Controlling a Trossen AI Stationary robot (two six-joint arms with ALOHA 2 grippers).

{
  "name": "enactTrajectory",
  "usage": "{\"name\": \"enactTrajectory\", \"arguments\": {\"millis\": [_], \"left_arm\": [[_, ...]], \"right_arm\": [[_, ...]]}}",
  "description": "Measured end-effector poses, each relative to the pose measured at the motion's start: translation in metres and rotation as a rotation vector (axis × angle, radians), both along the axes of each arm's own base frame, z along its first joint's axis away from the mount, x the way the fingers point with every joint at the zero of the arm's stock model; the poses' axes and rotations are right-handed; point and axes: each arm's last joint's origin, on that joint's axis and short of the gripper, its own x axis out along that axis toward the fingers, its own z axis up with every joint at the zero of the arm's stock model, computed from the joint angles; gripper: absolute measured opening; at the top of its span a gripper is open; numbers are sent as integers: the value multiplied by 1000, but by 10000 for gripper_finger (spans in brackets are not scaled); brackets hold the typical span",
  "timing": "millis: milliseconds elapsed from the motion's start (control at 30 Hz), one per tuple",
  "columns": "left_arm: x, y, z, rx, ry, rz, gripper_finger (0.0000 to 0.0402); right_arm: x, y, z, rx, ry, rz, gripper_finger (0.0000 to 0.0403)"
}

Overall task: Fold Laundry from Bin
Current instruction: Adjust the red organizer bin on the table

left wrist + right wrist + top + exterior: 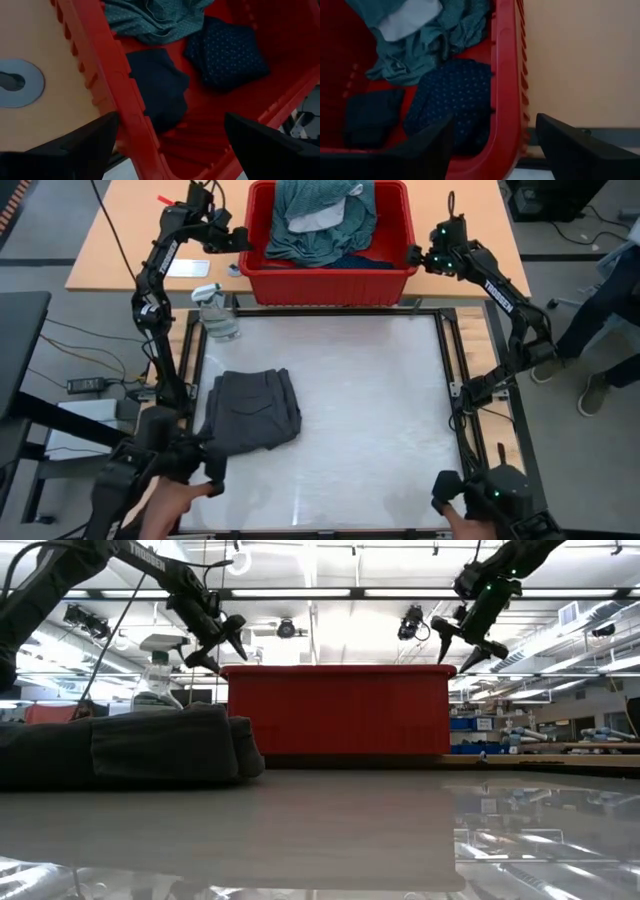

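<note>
1. Bin (pixel 330 280) sits at the top centre of the high view, its long axis running left to right across the frame, with the laundry heaped inside: a teal dotted shirt (pixel 325 220) on top and a white piece (pixel 318 222) lying on it.
2. Left gripper (pixel 243 238) hangs at the bin's left short wall, upper left of centre, jaws spread wide and holding nothing; in its wrist view the fingers straddle the red rim, one outside and one over the interior.
3. Right gripper (pixel 415 256) hangs at the opposite short wall, upper right of centre, also spread wide and empty, likewise straddling the rim in its own wrist view.
4. Deeper in the bin, the wrist views show a navy dotted piece (pixel 452 97) toward the right gripper's end and a dark plain piece (pixel 157 85) toward the left gripper's end.
5. Judgement: both arms stand about equally near; the garments lie inward from each gripper, along the bin's long axis, so the next reach goes toward the middle and down.
6. Folded dark grey garment (pixel 255 412) lies on the mat at lower left, well apart from the bin.
</note>
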Motion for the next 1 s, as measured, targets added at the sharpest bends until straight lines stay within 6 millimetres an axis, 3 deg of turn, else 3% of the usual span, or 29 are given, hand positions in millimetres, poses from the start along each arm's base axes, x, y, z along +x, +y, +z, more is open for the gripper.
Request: {"name": "enactTrajectory", "arguments": {"millis": [167, 367, 767, 900, 1000], "left_arm": [[0, 5, -8, -13, 44, 34, 355], [-2, 5, -8, 6, 117, 79, 307], [18, -4, -26, -58, 160, 12, 138], [24, -12, -27, -106, 174, -3, 109], [29, -22, -26, -146, 202, -37, 109]], "right_arm": [[6, 4, -2, 4, 45, -20, 246], [6, 5, -3, 0, 97, -61, 209], [18, -5, -18, 35, 106, -21, 127], [19, 3, -14, 40, 117, -8, 110], [18, 16, -12, 102, 137, 35, 105]]}}
